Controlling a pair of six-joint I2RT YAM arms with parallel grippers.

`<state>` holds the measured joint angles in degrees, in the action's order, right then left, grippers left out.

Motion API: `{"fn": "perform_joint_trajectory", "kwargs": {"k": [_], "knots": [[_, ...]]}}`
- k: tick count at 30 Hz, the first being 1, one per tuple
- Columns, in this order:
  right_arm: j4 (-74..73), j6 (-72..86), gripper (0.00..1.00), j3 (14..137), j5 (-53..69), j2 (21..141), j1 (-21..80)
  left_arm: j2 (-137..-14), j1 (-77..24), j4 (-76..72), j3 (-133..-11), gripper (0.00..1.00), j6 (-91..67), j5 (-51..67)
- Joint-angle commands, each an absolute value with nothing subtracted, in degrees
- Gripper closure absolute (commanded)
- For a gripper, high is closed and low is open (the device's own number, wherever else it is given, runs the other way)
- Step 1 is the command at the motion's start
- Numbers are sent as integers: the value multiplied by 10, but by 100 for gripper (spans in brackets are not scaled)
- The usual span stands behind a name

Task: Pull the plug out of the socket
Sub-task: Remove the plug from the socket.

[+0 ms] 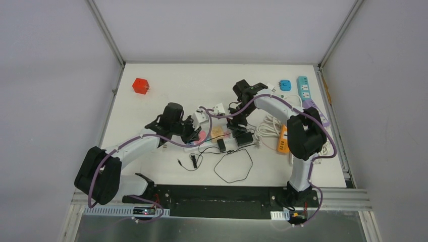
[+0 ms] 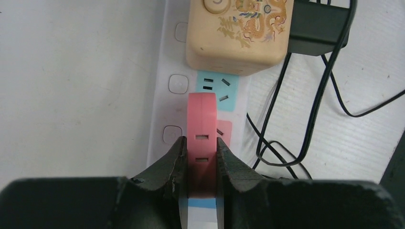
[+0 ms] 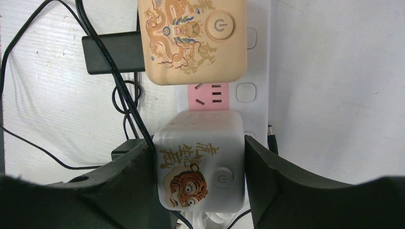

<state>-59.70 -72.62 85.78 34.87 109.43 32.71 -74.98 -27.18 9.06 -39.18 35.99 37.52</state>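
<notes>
A white power strip (image 2: 162, 95) lies mid-table, also in the right wrist view (image 3: 258, 71). My left gripper (image 2: 200, 143) is shut on a flat pink plug (image 2: 203, 119) that stands on the strip's pink socket. Beyond it sits a beige dragon-print cube plug (image 2: 239, 33). My right gripper (image 3: 198, 142) is shut on a white tiger-print cube plug (image 3: 200, 157) sitting on the strip, a finger against each side. The dragon cube (image 3: 191, 38) is just past it. In the top view the left gripper (image 1: 194, 132) and right gripper (image 1: 237, 126) face each other over the strip.
A black adapter (image 3: 112, 52) with thin black cords lies beside the strip; a cord loop (image 1: 232, 166) lies nearer the arm bases. A red cube (image 1: 141, 85), a blue cube (image 1: 285, 84), a teal strip (image 1: 304, 88), an orange strip (image 1: 282, 138) and white coiled cable (image 1: 267, 126) lie around.
</notes>
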Motion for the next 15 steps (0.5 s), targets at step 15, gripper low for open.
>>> {"fn": "perform_joint_trajectory", "kwargs": {"k": [15], "knots": [[-601,-740,61,832,296,1095,325,-659,-348,-12,-354,100,197,243]]}}
